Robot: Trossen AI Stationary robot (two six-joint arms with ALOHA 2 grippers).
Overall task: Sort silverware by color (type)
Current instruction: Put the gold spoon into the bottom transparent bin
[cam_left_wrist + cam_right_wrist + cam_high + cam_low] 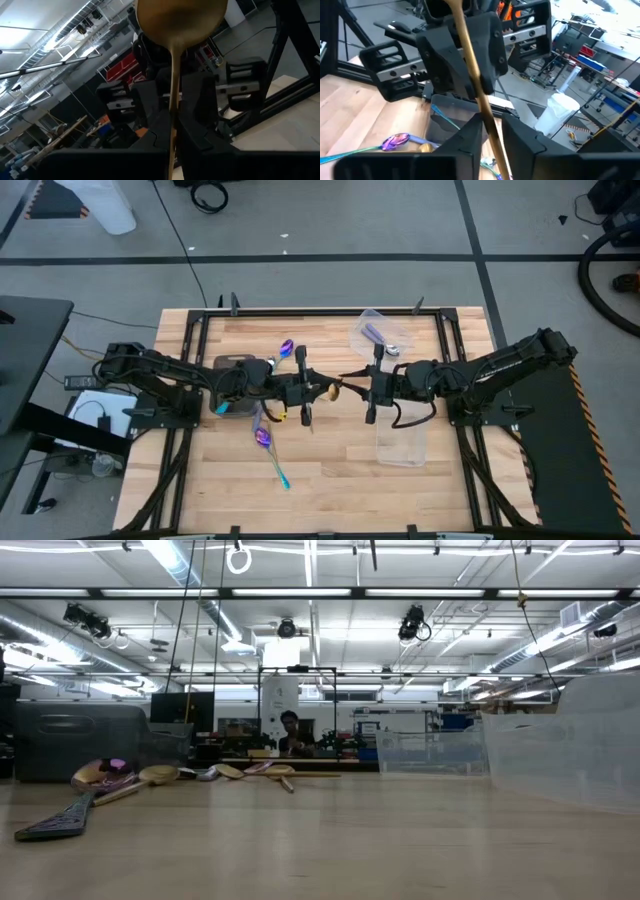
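step: handover of gold spoon [180, 20] at frame centre | left gripper [303, 388] clamped on spoon | right gripper [372, 387] closing round its handle (grip uncertain) | progress: early, loose spoons [268, 442] left of centre unsorted

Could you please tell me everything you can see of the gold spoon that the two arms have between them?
The gold spoon is shiny, metallic-looking, with a rounded bowl and a thin straight handle. It is held up off the table between the two arms, near the table's middle. The left gripper has its jaws shut on the handle, with the bowl beyond them. The right gripper has its jaws on either side of the handle, not yet closed on it. Nothing else seems to touch it.
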